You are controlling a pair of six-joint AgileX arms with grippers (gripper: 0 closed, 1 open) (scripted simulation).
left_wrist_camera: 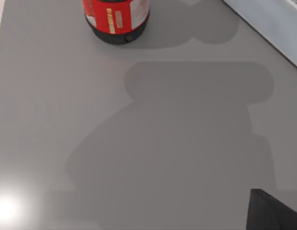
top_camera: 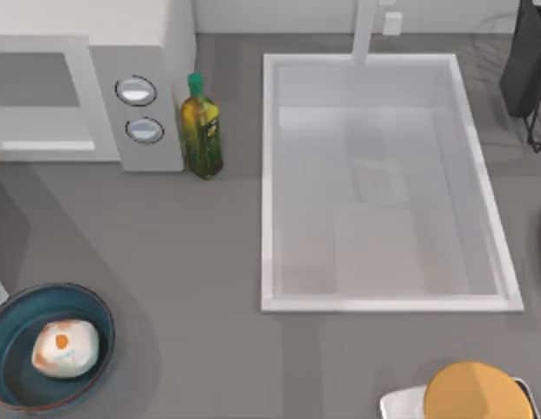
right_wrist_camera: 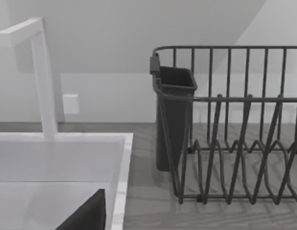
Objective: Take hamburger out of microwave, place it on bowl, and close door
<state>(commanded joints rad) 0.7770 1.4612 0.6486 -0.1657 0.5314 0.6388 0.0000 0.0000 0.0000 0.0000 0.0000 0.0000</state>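
From above, the small pale hamburger with an orange patch [top_camera: 65,347] sits in the wide dark teal bowl [top_camera: 9,327] at the desk's near left. The white boxy microwave [top_camera: 131,52] stands far left, its cavity seemingly open. Closing needs a steady sweeping push on the door. Both wrist views suggest each pincer's grip is empty.

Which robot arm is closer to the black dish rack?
Probably right: its wrist camera faces the dish rack up close, beside the sink. The left arm's camera looks down at grey counter by a red can.
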